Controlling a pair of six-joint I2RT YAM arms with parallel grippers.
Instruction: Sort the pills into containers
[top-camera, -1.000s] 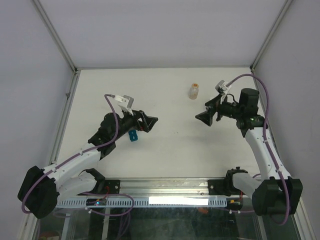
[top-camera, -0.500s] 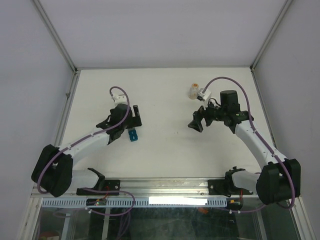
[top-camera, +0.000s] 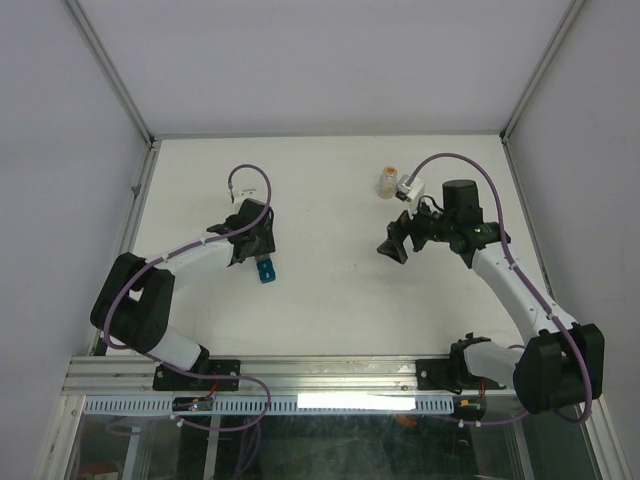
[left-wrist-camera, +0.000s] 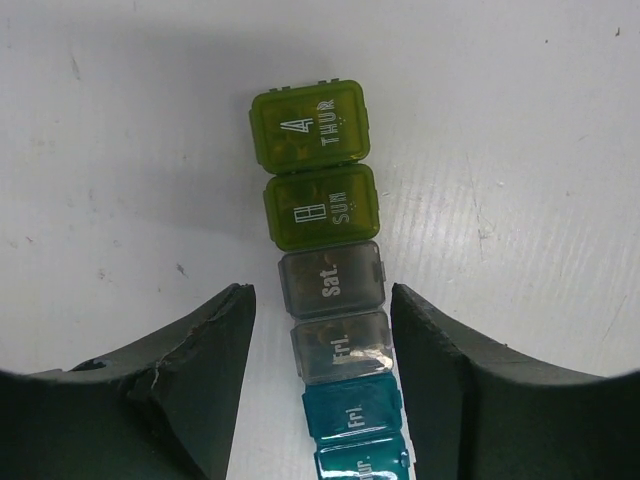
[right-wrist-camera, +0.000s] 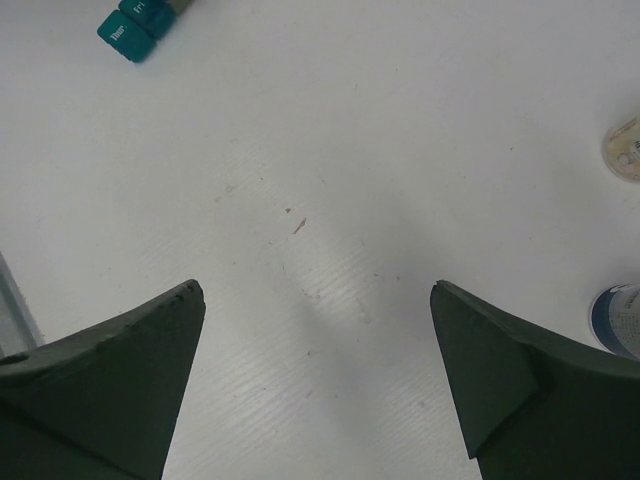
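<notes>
Containers (left-wrist-camera: 325, 285) sit in 1 joined row on the white table (top-camera: 330, 310), over on your left side. Look through the left wrist camera and you see 6 little boxes with shut lids. The 2 green ones at the far end are marked THUR and SUN. Next come 2 grey ones marked Sat and Fri, then 2 teal ones nearest the camera.

Your left gripper (left-wrist-camera: 320, 295) hangs right over the row, with 1 of its fingers (left-wrist-camera: 200, 370) on each side of the grey and teal boxes. Its jaws are apart. You can see white table between the row and the finger on the picture's left. The other finger is very near the boxes, and you cannot tell if it touches them.

Your right gripper (right-wrist-camera: 317, 288) is well apart from the row, on the right side. Its jaws are wide apart, and bare table shows between them. A small clear bottle (top-camera: 386, 182) with a tan cap stands just beyond that gripper.
</notes>
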